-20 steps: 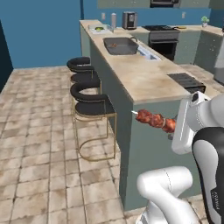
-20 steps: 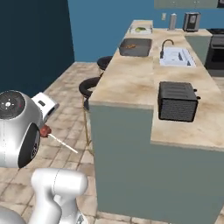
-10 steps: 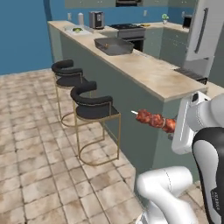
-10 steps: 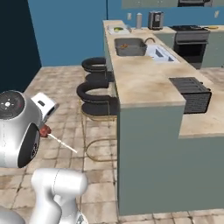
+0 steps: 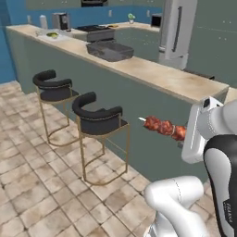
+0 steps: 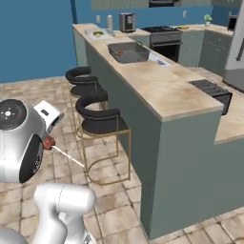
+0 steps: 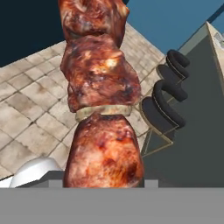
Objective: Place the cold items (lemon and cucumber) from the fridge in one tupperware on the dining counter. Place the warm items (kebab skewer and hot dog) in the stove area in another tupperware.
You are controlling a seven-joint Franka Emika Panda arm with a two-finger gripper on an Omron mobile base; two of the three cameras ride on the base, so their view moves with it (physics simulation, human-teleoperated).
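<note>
Far left, open tile floor: room to swing. Bar stools (image 5: pixel 97 121) stand along the dining counter (image 5: pixel 152 76); its overhanging edge is the thing to clear. Right: kebab skewer (image 5: pixel 164 127) sticks out level from my gripper (image 5: pixel 190 139), jaws pinching its meat end. Probably light, stiff stick, greasy soft chunks, sharp tip; I'd keep hold near the meat, not the bare stick.

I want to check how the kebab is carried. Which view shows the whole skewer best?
The left base view: the kebab skewer sticks out sideways from the gripper, meat and pointed tip both visible. The hand view shows only meat chunks up close. The right base view shows just one red end and the thin stick.
</note>
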